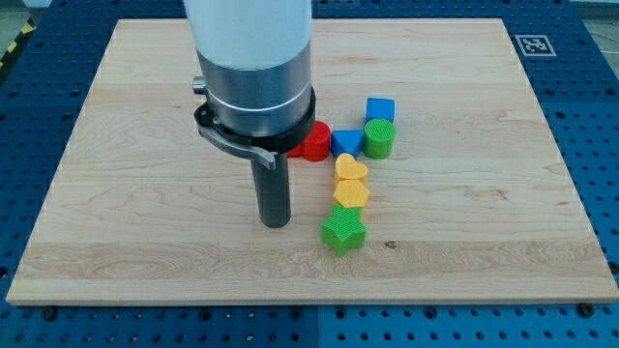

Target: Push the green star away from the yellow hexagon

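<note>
The green star point(343, 232) lies on the wooden board point(145, 193), touching the lower side of the yellow hexagon point(352, 195). A yellow heart point(350, 168) sits just above the hexagon. My tip point(276, 223) rests on the board to the left of the green star, a short gap away, at about the star's height in the view.
Above the yellow heart are a blue triangle point(346, 143), a green cylinder point(379, 139), a blue cube point(380, 109) and a red block point(313, 142), partly hidden by the arm's body. A fiducial marker point(533, 44) sits at the board's top right corner.
</note>
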